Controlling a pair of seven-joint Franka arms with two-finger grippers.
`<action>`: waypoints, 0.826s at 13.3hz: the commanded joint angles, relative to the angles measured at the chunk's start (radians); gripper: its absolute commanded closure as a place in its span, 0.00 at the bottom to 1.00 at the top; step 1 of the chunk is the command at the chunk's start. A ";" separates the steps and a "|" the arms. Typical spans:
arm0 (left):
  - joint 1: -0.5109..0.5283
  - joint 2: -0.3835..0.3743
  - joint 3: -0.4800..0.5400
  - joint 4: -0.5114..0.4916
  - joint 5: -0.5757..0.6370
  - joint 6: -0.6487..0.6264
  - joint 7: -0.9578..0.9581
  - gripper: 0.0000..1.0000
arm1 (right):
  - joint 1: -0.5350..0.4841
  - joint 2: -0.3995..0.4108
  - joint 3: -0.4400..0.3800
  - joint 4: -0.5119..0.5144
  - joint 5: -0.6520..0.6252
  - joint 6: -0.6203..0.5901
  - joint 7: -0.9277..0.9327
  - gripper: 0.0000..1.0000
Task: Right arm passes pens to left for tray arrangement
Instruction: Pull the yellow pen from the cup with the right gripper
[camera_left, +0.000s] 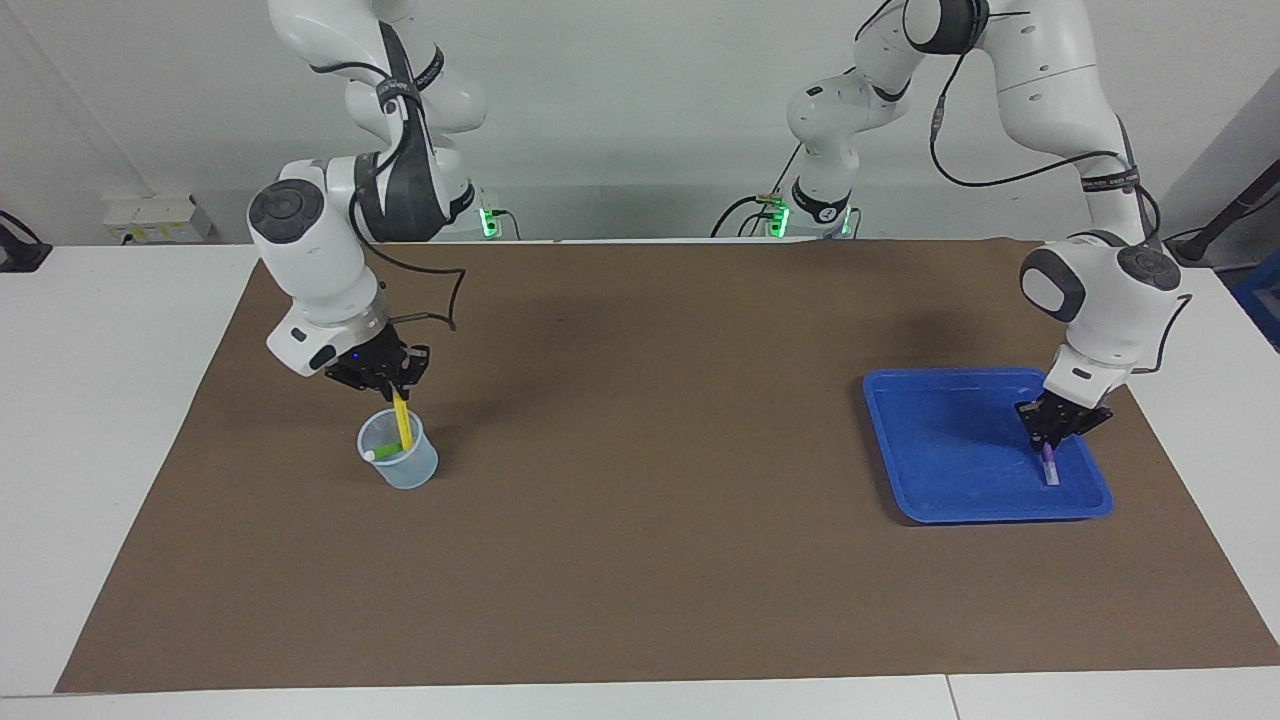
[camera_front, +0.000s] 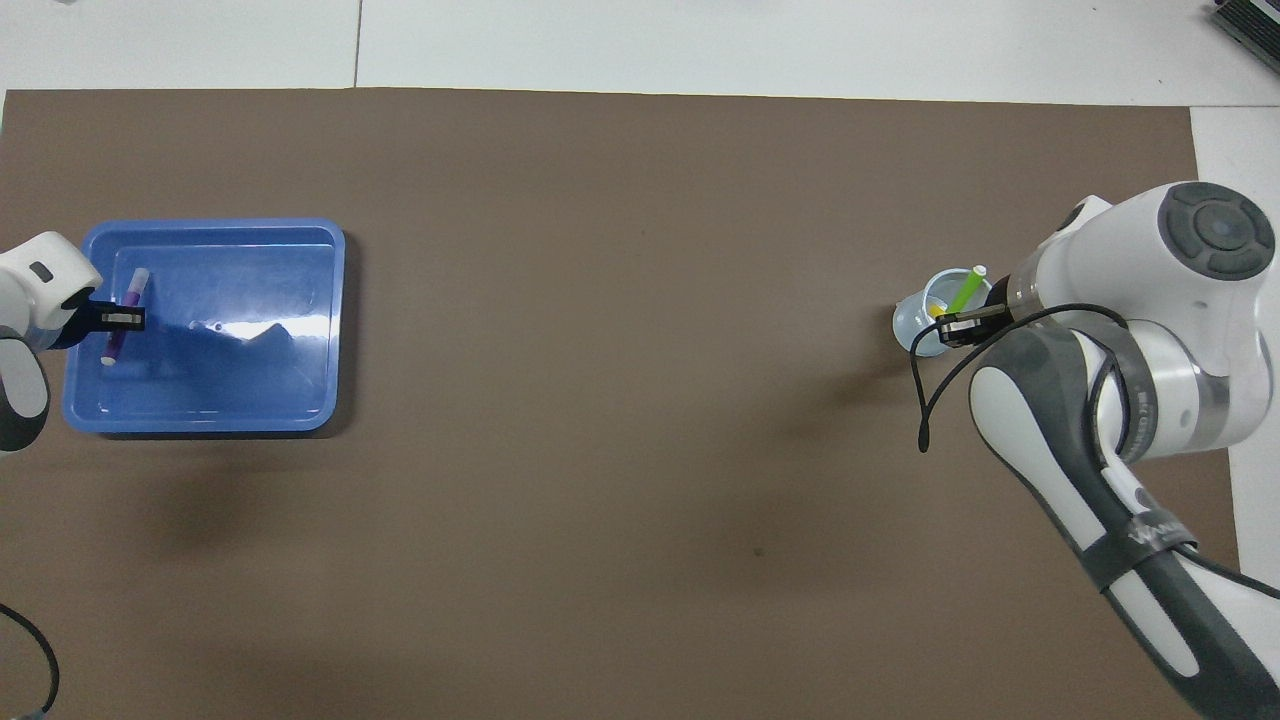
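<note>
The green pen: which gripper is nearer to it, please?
Right. The right gripper is just above the cup that holds the green pen, shut on the yellow pen. The left gripper is over the blue tray, at the table's other end.

White arms (camera_left: 320, 260) with dark grey joints, black cables, black grippers

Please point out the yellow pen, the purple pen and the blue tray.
yellow pen (camera_left: 402, 427): facing view, on its shaft above the cup's rim.
purple pen (camera_front: 128, 303): overhead view, on its barrel near the whitish end.
blue tray (camera_left: 950, 440): facing view, on its bare floor.
</note>
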 joint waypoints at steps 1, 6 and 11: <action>0.007 -0.004 -0.003 -0.013 -0.011 0.023 0.010 0.61 | -0.034 -0.040 0.006 0.080 0.059 -0.138 -0.039 1.00; -0.002 -0.004 -0.005 -0.004 -0.011 0.009 0.003 0.42 | -0.067 -0.082 0.006 0.246 0.062 -0.404 -0.076 1.00; -0.053 -0.015 -0.012 0.108 -0.011 -0.161 -0.129 0.42 | -0.097 -0.118 0.003 0.278 0.197 -0.504 -0.070 1.00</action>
